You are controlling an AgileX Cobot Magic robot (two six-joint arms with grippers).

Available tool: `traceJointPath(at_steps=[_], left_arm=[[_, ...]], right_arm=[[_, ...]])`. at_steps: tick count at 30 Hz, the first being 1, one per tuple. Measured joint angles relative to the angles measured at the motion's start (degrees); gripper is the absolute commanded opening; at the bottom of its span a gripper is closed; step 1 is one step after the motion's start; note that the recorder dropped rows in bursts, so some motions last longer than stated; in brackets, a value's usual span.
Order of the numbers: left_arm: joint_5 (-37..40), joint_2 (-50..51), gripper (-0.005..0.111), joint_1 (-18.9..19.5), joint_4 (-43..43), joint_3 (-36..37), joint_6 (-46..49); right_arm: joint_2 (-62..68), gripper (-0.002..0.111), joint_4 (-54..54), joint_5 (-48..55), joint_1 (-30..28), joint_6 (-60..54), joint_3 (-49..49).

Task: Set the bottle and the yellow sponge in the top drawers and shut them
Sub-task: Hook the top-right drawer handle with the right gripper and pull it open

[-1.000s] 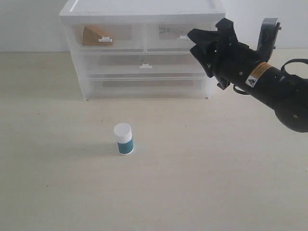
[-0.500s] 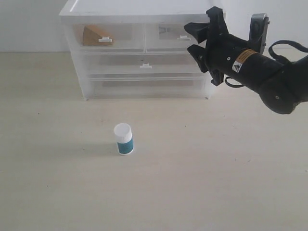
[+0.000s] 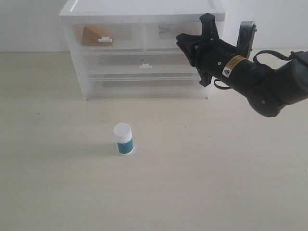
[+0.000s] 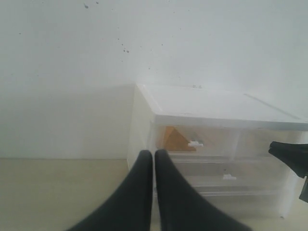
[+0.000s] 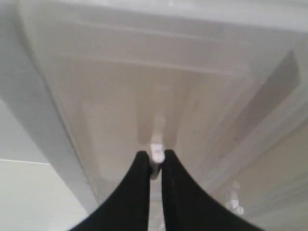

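The bottle (image 3: 124, 138) stands upright on the table in front of the drawer unit, with no gripper near it. The yellow sponge (image 3: 93, 36) (image 4: 176, 140) lies inside the top left drawer (image 3: 108, 36), which is shut. My right gripper (image 3: 183, 42) (image 5: 154, 155) is at the front of the top right drawer (image 3: 166, 32), its fingers closed on either side of the drawer's small white handle (image 5: 157, 150). My left gripper (image 4: 154, 155) hangs shut and empty, away from the unit's left side; the exterior view does not show it.
The white drawer unit (image 3: 142, 10) stands at the back against the wall, with two full-width drawers (image 3: 144, 66) below the top pair. The right arm (image 3: 260, 82) reaches in from the right edge.
The right gripper has swung left and forward from just in front of the unit to the top right drawer's handle. The bottle and the sponge have not moved.
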Motion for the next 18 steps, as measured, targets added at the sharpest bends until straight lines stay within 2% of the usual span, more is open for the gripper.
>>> traceJointPath(at_steps=[4,8,13,14,18], left_arm=[[0.0,0.0,0.004,0.0,0.0,0.0,0.5],[0.0,0.0,0.004,0.0,0.0,0.0,0.5],[0.0,0.0,0.004,0.0,0.0,0.0,0.5],[0.0,0.0,0.004,0.0,0.0,0.0,0.5],[0.0,0.0,0.004,0.0,0.0,0.0,0.5]], right_arm=[[0.2,0.0,-0.7,-1.2,-0.1,0.3,0.4],[0.2,0.0,-0.6,-7.6,-0.2,0.2,5.1],[-3.2,0.0,-2.9,-12.9,-0.2,-4.1,15.2],[-5.5,0.0,-4.7,-13.3,-0.2,-6.4,19.5],[-9.1,0.001,-9.6,-12.8,-0.2,-11.3,25.7]])
